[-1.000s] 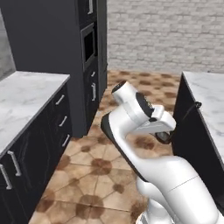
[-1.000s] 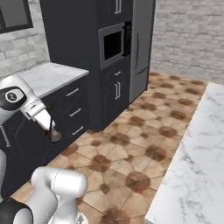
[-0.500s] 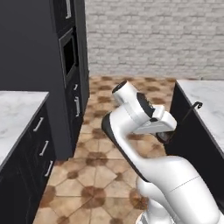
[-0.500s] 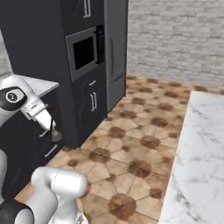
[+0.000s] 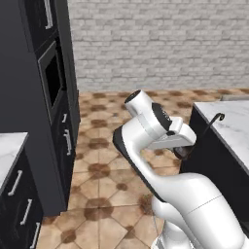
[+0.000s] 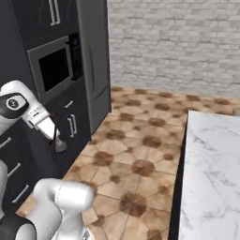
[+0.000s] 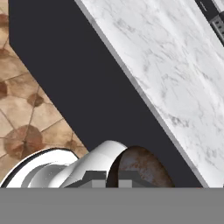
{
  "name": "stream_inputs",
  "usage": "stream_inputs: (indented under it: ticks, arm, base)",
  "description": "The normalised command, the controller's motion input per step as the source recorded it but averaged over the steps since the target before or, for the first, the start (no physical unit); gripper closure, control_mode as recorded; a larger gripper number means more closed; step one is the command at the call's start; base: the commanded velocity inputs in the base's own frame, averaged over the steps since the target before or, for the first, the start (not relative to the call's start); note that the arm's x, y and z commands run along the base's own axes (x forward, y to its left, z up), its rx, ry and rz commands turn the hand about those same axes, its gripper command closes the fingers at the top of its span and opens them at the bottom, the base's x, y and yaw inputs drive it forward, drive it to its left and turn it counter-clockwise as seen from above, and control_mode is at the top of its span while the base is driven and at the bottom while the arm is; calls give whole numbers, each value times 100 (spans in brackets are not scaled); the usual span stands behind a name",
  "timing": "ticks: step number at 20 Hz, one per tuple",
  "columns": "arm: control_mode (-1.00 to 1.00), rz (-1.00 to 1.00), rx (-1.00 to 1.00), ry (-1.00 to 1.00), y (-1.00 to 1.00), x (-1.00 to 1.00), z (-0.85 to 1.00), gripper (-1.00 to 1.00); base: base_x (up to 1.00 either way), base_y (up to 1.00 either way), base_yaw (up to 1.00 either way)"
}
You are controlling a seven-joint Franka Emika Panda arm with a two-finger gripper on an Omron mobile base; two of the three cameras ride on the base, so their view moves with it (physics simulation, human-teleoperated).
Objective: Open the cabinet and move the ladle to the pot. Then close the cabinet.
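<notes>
My gripper (image 5: 188, 145) is shut on the ladle (image 5: 206, 131), a slim dark one. Its hooked handle end points up over the edge of the marble counter (image 5: 232, 122), and its small round bowl hangs below my hand. From the right base view the gripper (image 6: 50, 132) is held out to the left, with the ladle bowl (image 6: 58, 147) dangling under it above the floor. In the hand view the ladle bowl (image 7: 140, 168) sits close at the bottom, in front of the dark counter side. The pot is out of view.
A tall black tower with a built-in microwave (image 6: 54, 68) and shut upper doors (image 6: 52, 13) stands at the left, beside a grey fridge (image 6: 93, 61). A marble island top (image 6: 211, 164) runs along the right. Patterned tile floor (image 6: 140, 140) lies open between them, up to a brick wall.
The whole picture has swung with the base: the black tower now sits further left and nearer, the island more in view. Arm and ladle keep the same pose.
</notes>
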Motion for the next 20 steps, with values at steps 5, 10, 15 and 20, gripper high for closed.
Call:
stream_inputs:
  ticks: [5,10,15,20]
  arm:
    - [100,0,0,0,0,0,0,100]
    - [100,0,0,0,0,0,0,100]
    - [100,0,0,0,0,0,0,100]
    - [100,0,0,0,0,0,0,100]
  base:
    - [100,21,-29]
    - [100,26,-29]
    - [100,32,-28]
    - [100,42,-27]
